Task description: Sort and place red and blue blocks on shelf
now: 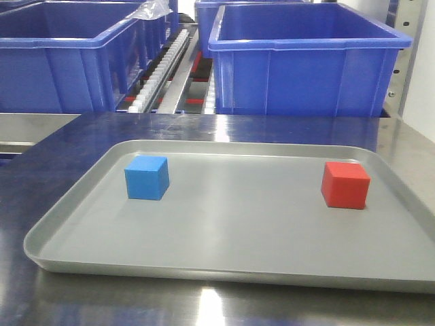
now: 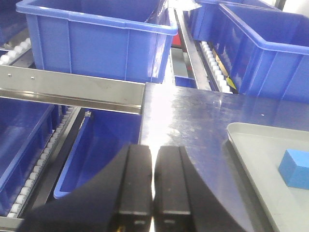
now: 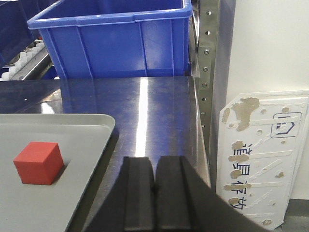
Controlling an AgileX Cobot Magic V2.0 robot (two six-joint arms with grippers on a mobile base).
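Note:
A sky-blue block (image 1: 147,177) rests on the left of a shallow grey tray (image 1: 224,268), and a red block (image 1: 345,184) rests on its right. The left wrist view catches the blue block (image 2: 295,167) at its right edge; my left gripper (image 2: 153,159) is shut and empty, left of the tray over the steel top. In the right wrist view the red block (image 3: 38,163) lies on the tray's corner; my right gripper (image 3: 154,166) is shut and empty, to the block's right. The shelf (image 1: 178,64) with roller tracks stands behind the tray.
Big dark-blue bins (image 1: 306,58) sit on the shelf behind the tray, another bin (image 2: 96,41) at the left and one lower down (image 2: 96,154). A steel upright (image 3: 206,72) and a white board (image 3: 263,154) stand at the right past the steel top's edge.

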